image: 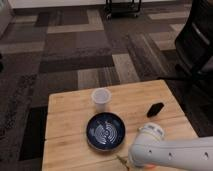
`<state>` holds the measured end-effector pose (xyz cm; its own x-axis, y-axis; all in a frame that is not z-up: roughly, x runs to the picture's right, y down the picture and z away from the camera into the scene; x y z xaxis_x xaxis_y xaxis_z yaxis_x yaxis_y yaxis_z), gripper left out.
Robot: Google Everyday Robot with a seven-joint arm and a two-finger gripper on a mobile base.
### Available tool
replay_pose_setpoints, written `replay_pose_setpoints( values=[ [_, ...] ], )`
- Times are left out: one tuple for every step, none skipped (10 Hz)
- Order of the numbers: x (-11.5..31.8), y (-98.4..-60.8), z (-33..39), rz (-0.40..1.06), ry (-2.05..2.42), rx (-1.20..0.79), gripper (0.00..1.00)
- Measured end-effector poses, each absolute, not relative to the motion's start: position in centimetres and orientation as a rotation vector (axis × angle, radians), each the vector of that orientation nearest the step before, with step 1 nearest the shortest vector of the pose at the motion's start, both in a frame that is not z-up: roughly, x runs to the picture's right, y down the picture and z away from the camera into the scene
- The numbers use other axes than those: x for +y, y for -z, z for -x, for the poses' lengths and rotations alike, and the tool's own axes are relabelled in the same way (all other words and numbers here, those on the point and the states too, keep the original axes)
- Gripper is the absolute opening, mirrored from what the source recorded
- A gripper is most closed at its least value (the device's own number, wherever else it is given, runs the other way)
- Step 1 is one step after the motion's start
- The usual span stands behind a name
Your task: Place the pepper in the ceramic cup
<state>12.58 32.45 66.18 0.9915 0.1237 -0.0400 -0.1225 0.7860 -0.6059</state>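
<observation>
Arm low over the table's near edge, cup waiting farther back.

The gripper (134, 166) sits at the near edge of the wooden table (70, 145), hidden by the white arm; a sliver of the pepper (121, 160) shows beside it. Beyond lies the dark blue bowl (105, 131), then the ceramic cup (101, 98) near the far edge.

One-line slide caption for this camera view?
White robot arm reaches across the wooden table's front edge, gripper low beside the dark blue bowl; the white ceramic cup stands behind.
</observation>
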Motion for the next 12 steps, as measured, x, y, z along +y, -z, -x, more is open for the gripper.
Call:
replay_pose_setpoints(
  values=[
    [32.2,-66.0,-12.6,0.654,-0.137,0.003,0.02],
    [31.9,-65.8,-12.5,0.653,-0.137,0.003,0.0],
    [31.2,-65.4,-12.2,0.65,-0.132,0.002,0.0],
    [29.5,-64.5,-11.7,0.638,-0.126,0.001,0.0],
    [28.4,-63.7,-11.5,0.642,-0.122,0.004,0.0],
    [27.9,-63.3,-11.4,0.649,-0.122,0.007,0.0],
    [26.2,-61.9,-10.9,0.675,-0.12,0.014,0.0],
    [23.7,-60.7,-10.3,0.681,-0.097,0.021,0.0],
    [22.7,-60.3,-10.2,0.674,-0.088,0.027,0.0],
    [21.0,-59.7,-9.9,0.66,-0.074,0.034,0.0],
    [21.0,-59.7,-10.0,0.661,-0.075,0.035,0.0],
    [21.0,-59.7,-10.0,0.661,-0.076,0.035,0.0]
  ],
)
